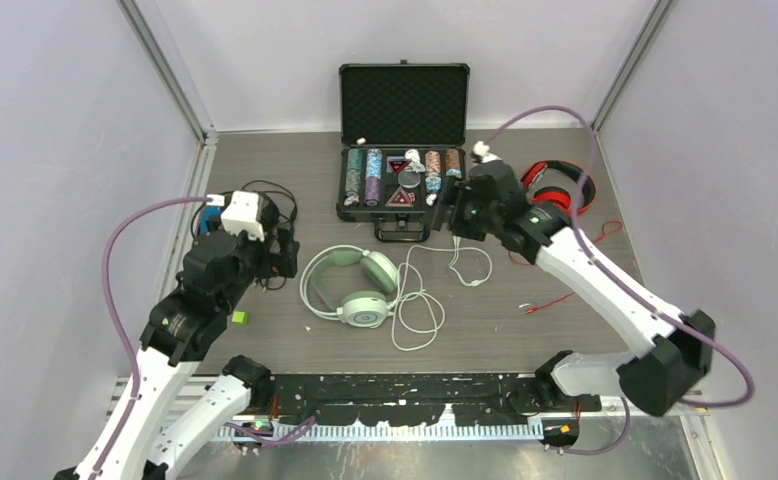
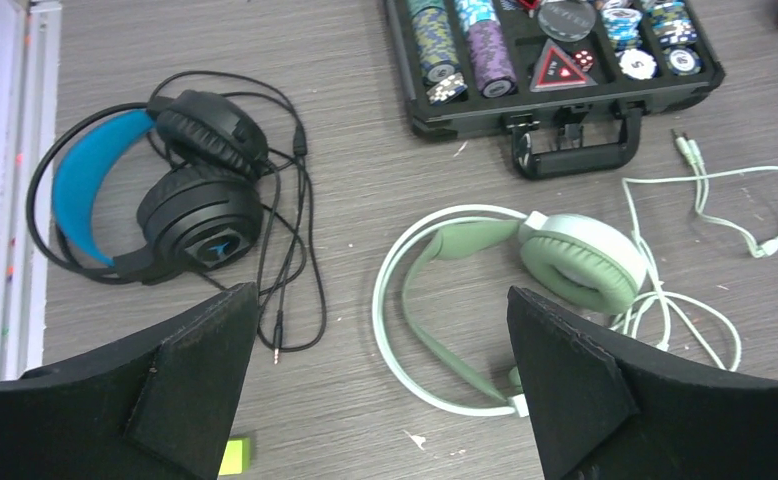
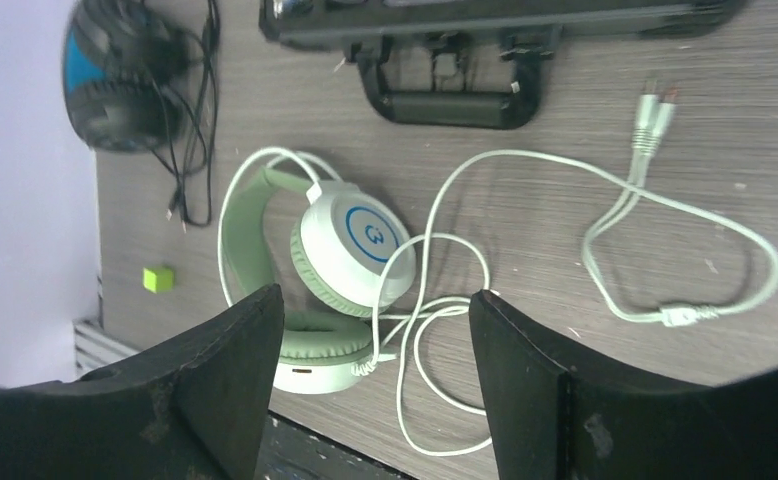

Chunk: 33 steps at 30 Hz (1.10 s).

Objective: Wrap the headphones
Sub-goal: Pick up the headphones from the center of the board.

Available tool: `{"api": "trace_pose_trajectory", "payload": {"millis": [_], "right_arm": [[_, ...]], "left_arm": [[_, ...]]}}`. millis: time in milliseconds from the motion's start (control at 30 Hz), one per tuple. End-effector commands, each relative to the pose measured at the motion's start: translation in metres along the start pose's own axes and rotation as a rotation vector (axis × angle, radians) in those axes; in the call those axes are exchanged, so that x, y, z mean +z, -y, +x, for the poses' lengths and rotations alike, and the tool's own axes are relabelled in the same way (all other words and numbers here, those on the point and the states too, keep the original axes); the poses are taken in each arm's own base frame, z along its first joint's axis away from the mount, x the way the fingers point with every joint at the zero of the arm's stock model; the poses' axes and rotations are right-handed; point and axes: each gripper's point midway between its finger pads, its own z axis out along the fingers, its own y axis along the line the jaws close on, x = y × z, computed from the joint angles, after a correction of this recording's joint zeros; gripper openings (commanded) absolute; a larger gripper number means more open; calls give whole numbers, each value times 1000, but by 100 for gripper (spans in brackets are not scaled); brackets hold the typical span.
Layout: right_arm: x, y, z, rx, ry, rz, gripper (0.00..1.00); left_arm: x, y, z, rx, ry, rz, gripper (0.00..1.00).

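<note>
Left fingers (image 2: 155,400), right fingers (image 3: 565,400): both wide, empty. Mint-green headphones (image 1: 365,308): centre of surface (image 1: 305,170), white cable (image 3: 680,315) sprawled toward 3 o'clock. Risk: loose loops could tangle or drag the headphones when pulled.

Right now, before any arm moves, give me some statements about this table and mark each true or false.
1. The mint-green headphones lie unwrapped in the middle of the table. True.
2. The chip case is shut. False: its lid stands up.
3. The left gripper and right gripper are open and empty. True.
4. The red headphones lie at the left edge. False: they lie far right.
5. A small green block lies left of the mint-green headphones. True.
</note>
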Motion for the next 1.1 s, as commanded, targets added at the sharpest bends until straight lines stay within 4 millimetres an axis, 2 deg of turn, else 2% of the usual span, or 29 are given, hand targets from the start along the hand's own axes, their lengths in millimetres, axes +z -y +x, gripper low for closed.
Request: {"api": "trace_pose_trajectory", "payload": {"millis": [0,167,367,600,733,1067], "right_arm": [[29,-56,3,-171,-43,-169,72],[78,-77,39,-358,-165,-123,72],[107,-83,71,-478,-249,-92,72],[125,-54,103,-616,-297,21,75],[131,-42,113,-673,-290,69,76],[150,-26,144,-724,-323,44,74]], "left_arm": [[-7,-18,-7,10,90,-76,96],[-21,-30,-8,-12,131,-130,96],[-24,-38,-5,-36,120,-172,96],[-19,-34,0,-64,94,-164,96],[-15,-31,4,-90,70,-157,96],[2,-16,24,-185,-38,-132,95]]}}
